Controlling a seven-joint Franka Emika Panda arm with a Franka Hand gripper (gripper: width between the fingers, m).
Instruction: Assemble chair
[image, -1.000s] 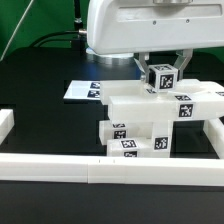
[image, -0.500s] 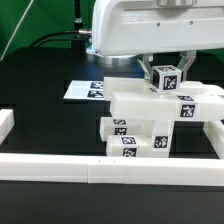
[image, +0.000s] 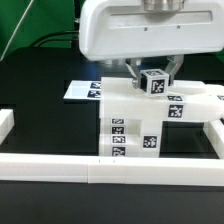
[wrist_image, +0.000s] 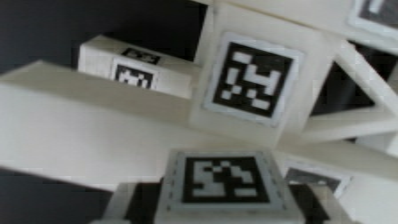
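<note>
The partly built white chair (image: 140, 122) stands on the black table just behind the front rail, with black-and-white tags on its blocks and a flat panel across its top. My gripper (image: 154, 80) hangs from the white hand above it. It is shut on a small tagged white block (image: 155, 83) at the top of the chair. In the wrist view the block (wrist_image: 222, 180) sits between my two dark fingers (wrist_image: 143, 203). Beyond it are the chair's tagged panel (wrist_image: 253, 78) and another tagged piece (wrist_image: 132, 66). Whether the block is seated in the chair is hidden.
The marker board (image: 84, 90) lies flat behind the chair toward the exterior view's left. A long white border rail (image: 70, 166) runs along the front, with short side pieces at the left (image: 5, 122) and right (image: 214, 132). A black cable lies at the back.
My hand and the held block have shifted slightly toward the exterior view's left and a little lower. The chair's upper parts have shifted left with them.
</note>
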